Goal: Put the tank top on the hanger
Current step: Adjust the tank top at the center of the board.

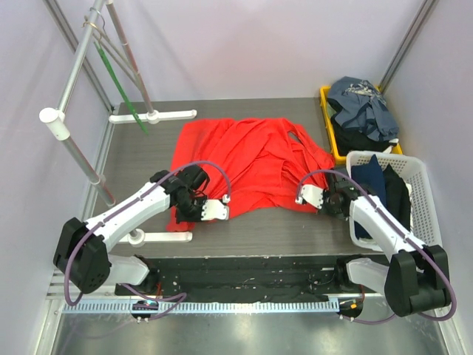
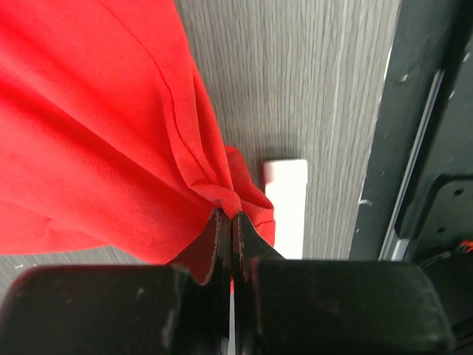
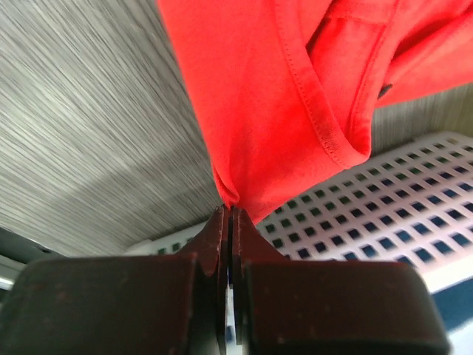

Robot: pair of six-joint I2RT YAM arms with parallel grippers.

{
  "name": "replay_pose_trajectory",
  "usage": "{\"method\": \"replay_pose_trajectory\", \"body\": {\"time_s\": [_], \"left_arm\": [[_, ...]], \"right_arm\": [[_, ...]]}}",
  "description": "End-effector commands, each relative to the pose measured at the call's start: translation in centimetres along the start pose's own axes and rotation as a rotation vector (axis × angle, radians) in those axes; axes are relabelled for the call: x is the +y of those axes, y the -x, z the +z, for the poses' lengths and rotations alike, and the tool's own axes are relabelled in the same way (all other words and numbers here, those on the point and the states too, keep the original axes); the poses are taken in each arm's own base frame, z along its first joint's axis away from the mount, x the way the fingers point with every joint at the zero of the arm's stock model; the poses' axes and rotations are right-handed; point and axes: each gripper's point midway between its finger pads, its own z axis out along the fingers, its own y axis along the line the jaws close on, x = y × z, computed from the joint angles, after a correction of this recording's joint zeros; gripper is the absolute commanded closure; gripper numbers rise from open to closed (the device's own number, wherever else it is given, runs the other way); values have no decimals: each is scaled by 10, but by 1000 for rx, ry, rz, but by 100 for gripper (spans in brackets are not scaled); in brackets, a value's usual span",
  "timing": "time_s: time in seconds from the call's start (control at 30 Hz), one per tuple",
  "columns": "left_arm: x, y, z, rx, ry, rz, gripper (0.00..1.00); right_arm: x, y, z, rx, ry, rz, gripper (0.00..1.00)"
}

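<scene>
The red tank top [image 1: 247,163] lies crumpled across the middle of the dark table. My left gripper [image 1: 198,205] is shut on its near left edge; in the left wrist view the cloth [image 2: 96,126] bunches into the closed tips [image 2: 230,216]. My right gripper [image 1: 330,200] is shut on the garment's near right corner, and the right wrist view shows the hemmed fabric [image 3: 273,111] pinched at the tips [image 3: 230,207]. The green hanger [image 1: 118,89] hangs from the rack at the far left, well away from both grippers.
A white rack [image 1: 74,74] stands at the left, its feet [image 1: 159,115] [image 1: 164,237] lying on the table. A white basket [image 1: 414,185] of dark clothes sits at the right, a yellow bin [image 1: 329,111] with blue-grey clothes behind it.
</scene>
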Motion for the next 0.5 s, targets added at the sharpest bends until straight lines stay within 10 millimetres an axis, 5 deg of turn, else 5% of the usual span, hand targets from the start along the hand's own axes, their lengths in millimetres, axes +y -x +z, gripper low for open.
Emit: {"method": "replay_pose_trajectory", "body": {"time_s": [0.0, 0.17, 0.23, 0.33, 0.37, 0.47], "left_arm": [[-3, -17, -5, 76, 6, 76, 100], [-6, -32, -3, 136, 10, 104, 100], [-5, -33, -3, 140, 18, 106, 100], [-1, -29, -6, 132, 28, 100, 56], [0, -28, -7, 130, 34, 99, 34], [9, -20, -18, 120, 61, 104, 11]], "right_arm": [[-17, -16, -13, 76, -96, -64, 99], [-16, -28, -13, 135, -100, -75, 99], [-11, -24, -14, 110, -73, -58, 85], [2, -8, -21, 25, 20, -16, 60], [9, -7, -25, 18, 60, -10, 52], [13, 13, -39, -77, 128, 24, 38]]}}
